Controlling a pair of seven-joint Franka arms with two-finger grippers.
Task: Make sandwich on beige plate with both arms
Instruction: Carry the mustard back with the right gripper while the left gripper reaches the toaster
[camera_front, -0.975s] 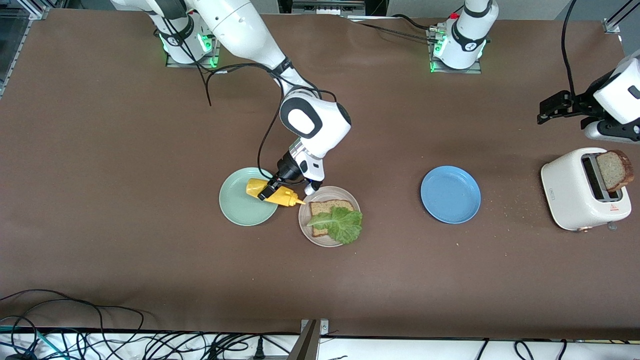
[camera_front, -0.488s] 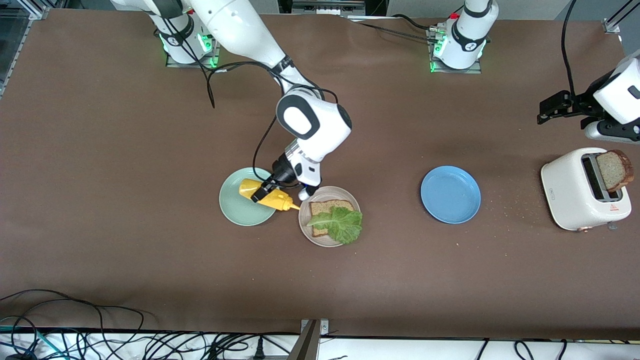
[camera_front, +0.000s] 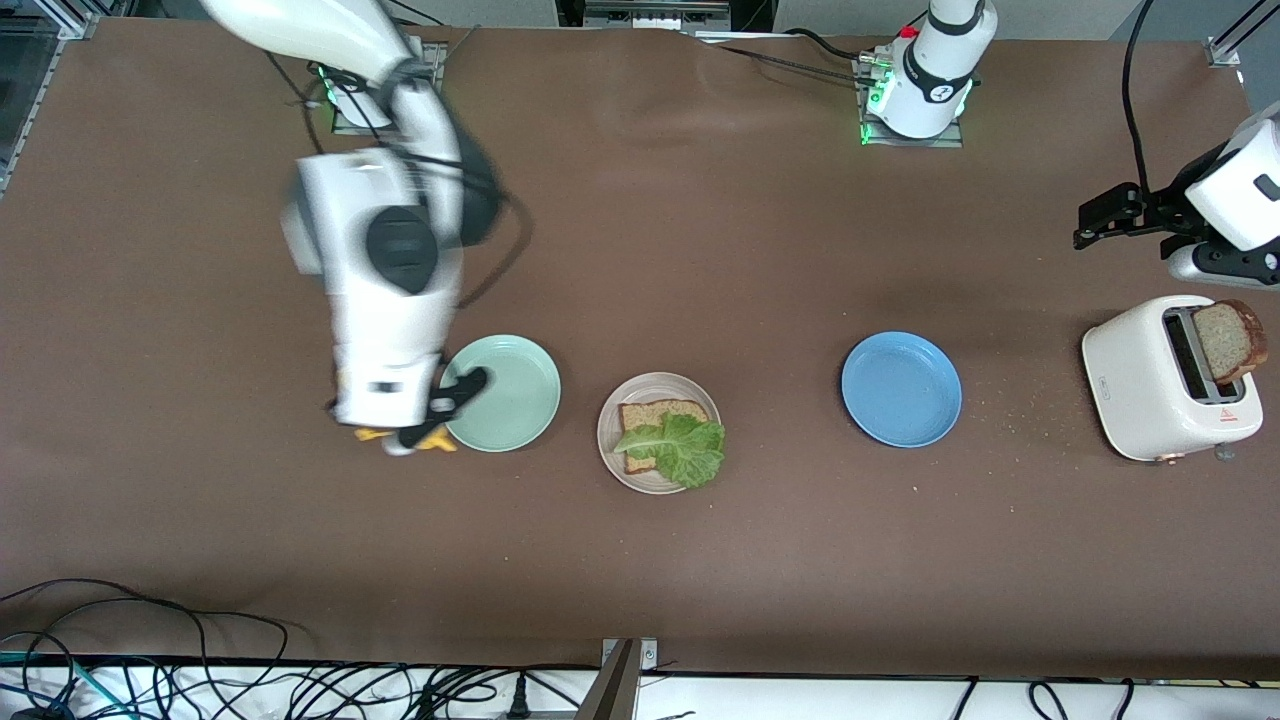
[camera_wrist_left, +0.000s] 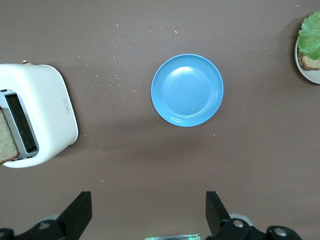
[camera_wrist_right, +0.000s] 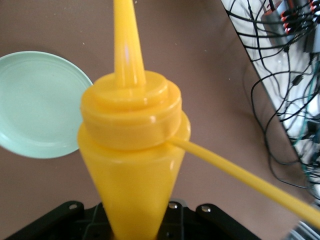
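The beige plate (camera_front: 612, 441) lies mid-table with one slice of brown-crusted bread (camera_front: 655, 411) on it and a ruffled lettuce leaf (camera_front: 682, 446) on top; its edge (camera_wrist_left: 298, 59) also shows in the left wrist view. A second bread slice (camera_front: 1228, 342) sticks up from the white toaster (camera_front: 1150, 390). My right gripper (camera_front: 405, 437) is shut on a yellow squeeze bottle (camera_wrist_right: 131, 150), beside the mint green plate (camera_front: 512, 395) toward the right arm's end. My left gripper (camera_front: 1092, 224) hangs open and holds nothing, up by the toaster.
A blue plate (camera_front: 900, 390) lies bare between the beige plate and the toaster. Crumbs dot the table around the toaster. Cables hang along the table edge nearest the front camera (camera_front: 300, 690).
The right arm swung quickly with the yellow bottle from between the mint and beige plates across the mint plate toward its own end of the table. The left arm has not moved.
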